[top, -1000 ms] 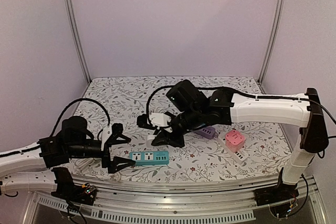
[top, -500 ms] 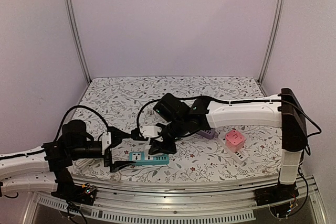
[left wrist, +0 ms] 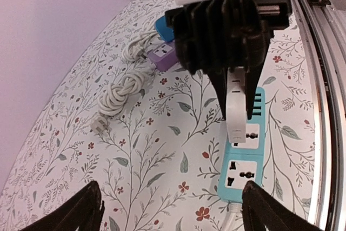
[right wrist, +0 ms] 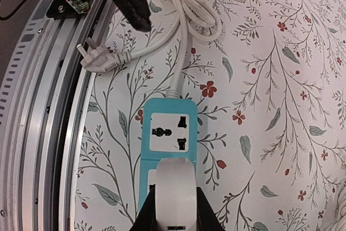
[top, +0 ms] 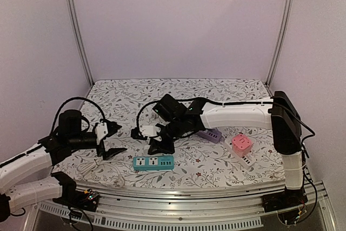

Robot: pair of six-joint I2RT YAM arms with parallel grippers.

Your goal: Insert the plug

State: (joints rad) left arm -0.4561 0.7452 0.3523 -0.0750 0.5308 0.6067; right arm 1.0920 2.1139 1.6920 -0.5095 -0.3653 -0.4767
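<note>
One teal power strip (top: 153, 162) lies just inside the near rail (top: 189, 193), with its white cord (right wrist: 184, 20) bunched at its left end. There are two grippers. The left gripper (top: 112, 140), left of the strip, stands spread wide and holds nothing. The right gripper (top: 157, 140) pinches the single white plug (top: 147, 131) directly over the strip; whether they touch cannot be told. Right of the strip and farther back sit one purple block (top: 211, 135) and one pink cube (top: 241, 143). Beyond the strip, flowered cloth (top: 178, 87) with a bundled white cord on it runs to the back wall.
</note>
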